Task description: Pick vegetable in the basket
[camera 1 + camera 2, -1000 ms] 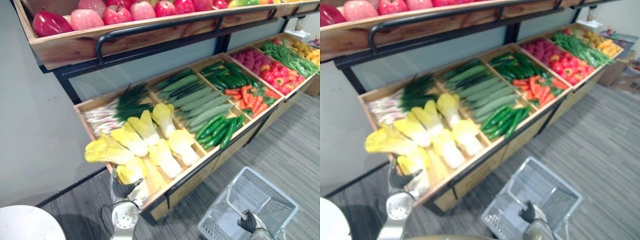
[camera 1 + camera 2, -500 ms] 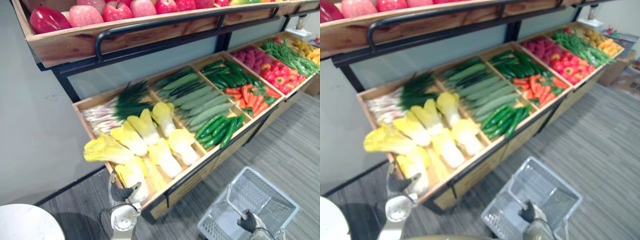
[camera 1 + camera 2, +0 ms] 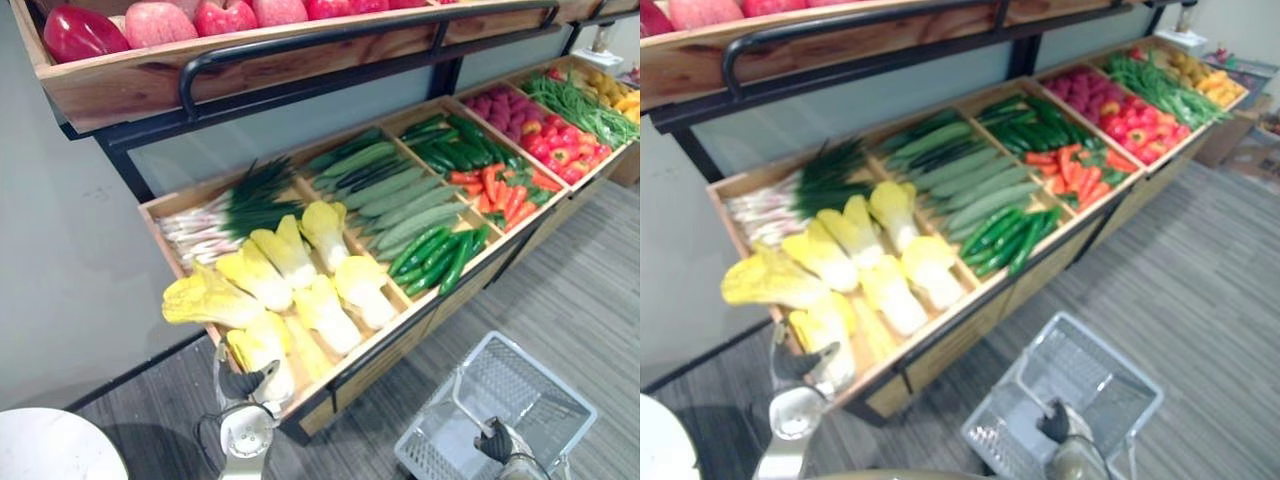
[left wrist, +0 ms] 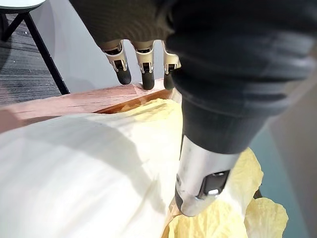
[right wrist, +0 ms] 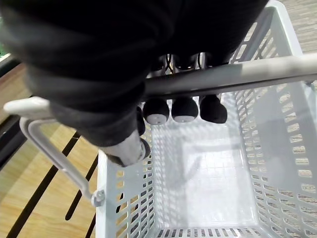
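Pale yellow cabbages [image 3: 262,347] lie in the nearest compartment of the wooden vegetable crate [image 3: 383,343]. My left hand [image 3: 243,383] hovers at the crate's front corner, right over the nearest cabbage [image 4: 74,173]. Its fingers [image 4: 143,69] are straight and its thumb rests beside the leaves, so the hand is open. My right hand [image 3: 497,440] is low on the right, shut on the grey handle [image 5: 233,74] of the white plastic basket [image 3: 578,405]. Nothing lies inside the basket [image 5: 124,198].
Further compartments hold green onions [image 3: 230,210], cucumbers [image 3: 430,255], carrots [image 3: 505,190] and red peppers [image 3: 560,155]. An upper shelf of apples [image 3: 225,15] with a black rail [image 3: 300,50] overhangs the crate. A white round table [image 3: 50,445] stands at the lower left. Grey floor lies to the right.
The whole picture has shifted slightly, so the camera moved. My left hand stays at the front cabbage, and my right hand keeps its hold on the basket handle.
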